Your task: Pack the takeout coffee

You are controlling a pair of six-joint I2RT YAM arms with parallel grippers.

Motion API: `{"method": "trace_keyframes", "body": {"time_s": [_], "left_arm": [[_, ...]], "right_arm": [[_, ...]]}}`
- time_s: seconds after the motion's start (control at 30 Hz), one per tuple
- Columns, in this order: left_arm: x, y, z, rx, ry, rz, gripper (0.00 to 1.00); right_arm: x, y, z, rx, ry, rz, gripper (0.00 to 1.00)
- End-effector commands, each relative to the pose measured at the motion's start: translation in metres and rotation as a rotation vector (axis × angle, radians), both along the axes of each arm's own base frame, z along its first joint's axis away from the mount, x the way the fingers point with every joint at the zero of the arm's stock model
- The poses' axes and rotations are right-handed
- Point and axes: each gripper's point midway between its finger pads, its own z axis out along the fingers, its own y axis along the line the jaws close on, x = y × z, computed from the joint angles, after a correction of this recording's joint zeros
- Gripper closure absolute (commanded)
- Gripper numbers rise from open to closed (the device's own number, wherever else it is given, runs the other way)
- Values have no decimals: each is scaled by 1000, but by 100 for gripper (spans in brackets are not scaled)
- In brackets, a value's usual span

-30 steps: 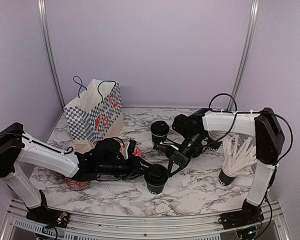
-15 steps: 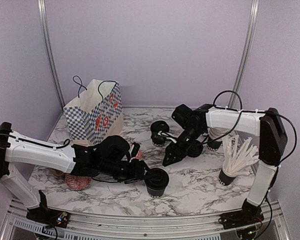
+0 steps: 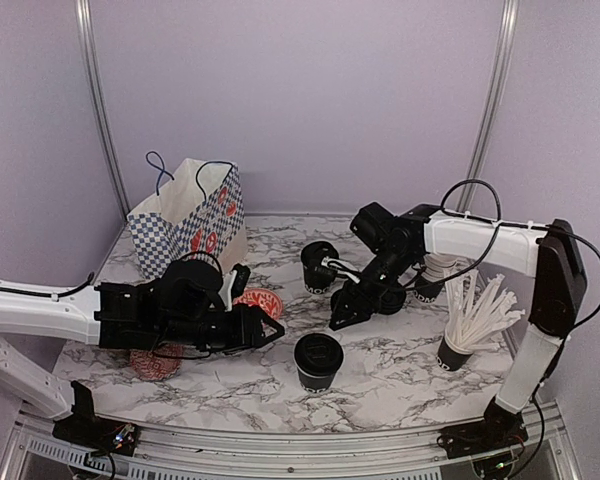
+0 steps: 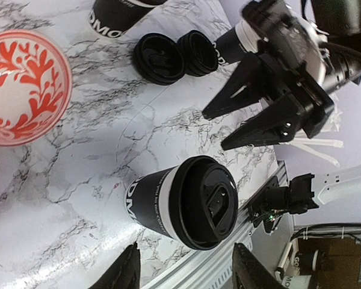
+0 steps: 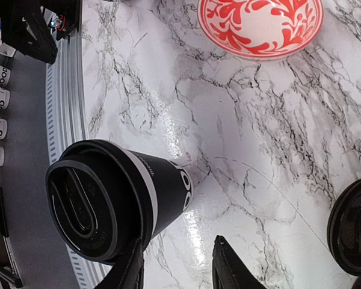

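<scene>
Cup [image 3: 318, 360] stands seemingly free by left end effector [image 3: 268, 330].

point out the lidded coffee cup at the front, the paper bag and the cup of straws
lidded coffee cup [image 3: 318, 352]: top external view, middle of its black lid
paper bag [image 3: 185, 240]: top external view, its patterned side
cup of straws [image 3: 453, 355]: top external view, black cup wall below the straws

Lidded black cup [image 3: 318, 360] stands upright
</scene>
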Motion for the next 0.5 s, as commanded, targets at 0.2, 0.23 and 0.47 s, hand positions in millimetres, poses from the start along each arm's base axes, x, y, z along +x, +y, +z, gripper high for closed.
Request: {"method": "trace_keyframes", "body": {"time_s": [0.2, 0.23, 0.47], "left_arm": [[-13, -15, -37, -60, 172, 16, 66], [-14, -19, -39, -71, 182, 10, 67], [-16, -29, -44, -93, 205, -10, 67]], "right_arm": [[-22, -8, 0, 29, 60, 21, 62], [-23, -8, 0, 33, 69, 22, 63], [-38, -8, -4, 62, 141, 50, 67]]}}
